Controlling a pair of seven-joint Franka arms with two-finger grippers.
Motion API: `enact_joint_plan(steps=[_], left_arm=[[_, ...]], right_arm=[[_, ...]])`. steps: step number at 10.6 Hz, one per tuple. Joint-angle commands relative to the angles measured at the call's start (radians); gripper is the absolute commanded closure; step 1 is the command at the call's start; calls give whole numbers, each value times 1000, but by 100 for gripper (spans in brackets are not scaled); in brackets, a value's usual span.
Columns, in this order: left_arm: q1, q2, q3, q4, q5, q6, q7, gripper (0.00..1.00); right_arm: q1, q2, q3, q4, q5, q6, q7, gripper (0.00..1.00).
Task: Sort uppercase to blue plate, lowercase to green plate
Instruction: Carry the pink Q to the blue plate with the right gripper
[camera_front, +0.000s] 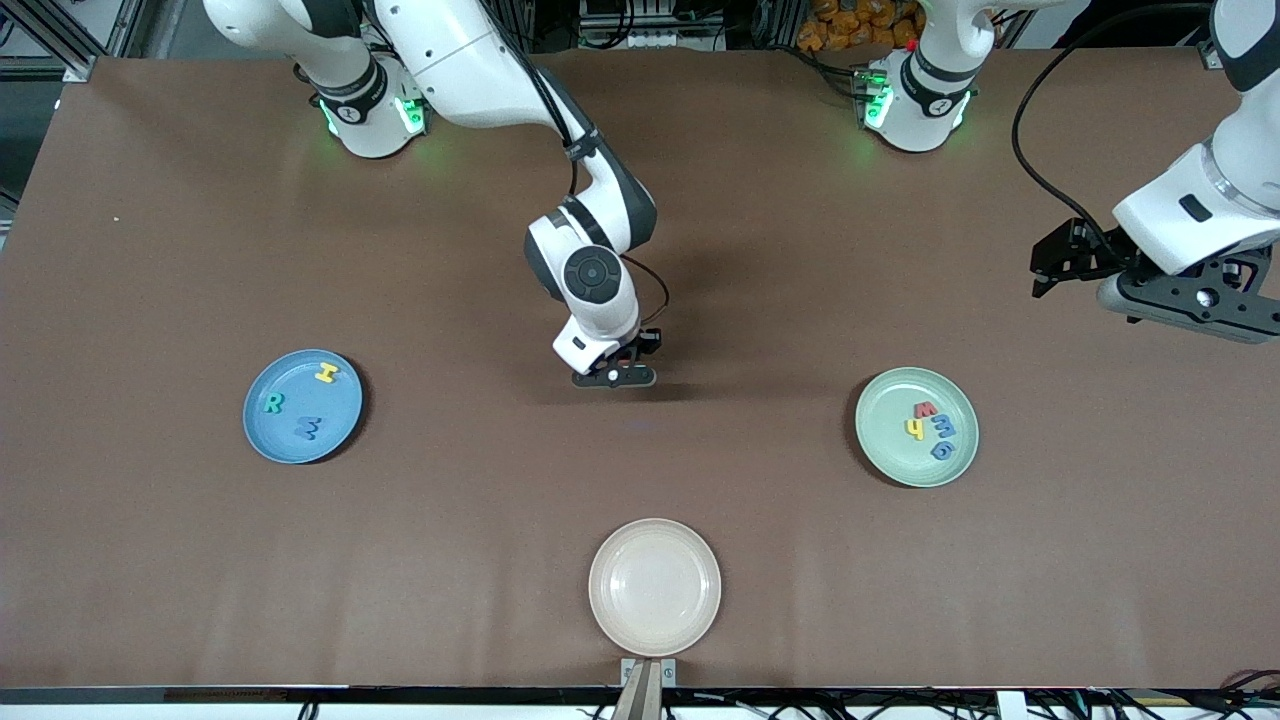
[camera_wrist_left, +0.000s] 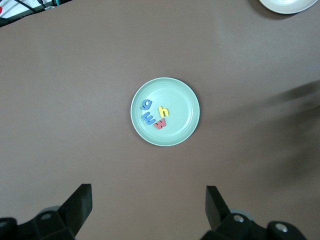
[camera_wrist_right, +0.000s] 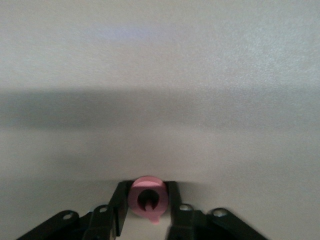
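My right gripper (camera_front: 618, 378) hangs over the bare middle of the table, shut on the red Q-like ring (camera_wrist_right: 146, 198), which shows pink between its fingers. The blue plate (camera_front: 262, 432) toward the right arm's end holds the green R (camera_front: 273, 402), the blue W (camera_front: 308, 428) and the yellow H (camera_front: 326, 373). The green plate (camera_front: 885, 455) toward the left arm's end holds the yellow h (camera_front: 915, 428), the red letter (camera_front: 926, 409), the blue m (camera_front: 943, 427) and the rounded blue letter (camera_front: 942, 450); it also shows in the left wrist view (camera_wrist_left: 185, 106). My left gripper (camera_wrist_left: 148, 200) is open and empty, high over the table's left-arm end.
A cream-white plate (camera_front: 654, 586) lies near the table's front edge, nearer to the front camera than my right gripper. Bare brown table lies between the plates.
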Motion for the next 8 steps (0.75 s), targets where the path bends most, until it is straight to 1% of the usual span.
enact_joint_plan(steps=[1, 2, 3, 4, 5, 6, 8], left_arm=[[1, -24, -3, -21, -27, -8, -2, 0], [-2, -24, -3, -21, -27, -8, -2, 0], [-2, -24, -3, -20, -29, -8, -2, 0], [-5, -22, -5, -16, -29, -6, -4, 0], [-5, -24, -17, -13, -29, -6, -4, 0], [-4, -24, -40, -12, -29, -6, -8, 0], [-4, -22, -40, -12, -27, -5, -8, 0]], right_arm=[[7, -1, -10, -17, 5, 8, 4, 100], [-4, -21, -18, -17, 5, -10, 4, 100], [-5, -44, -54, -11, 5, -56, 0, 100], [-7, -67, -114, -1, 5, -108, -52, 100], [-22, -77, -171, 11, 16, -165, -148, 100], [-65, -82, -200, 28, 17, -220, -254, 100], [-177, -91, -205, 31, 17, -247, -428, 100]])
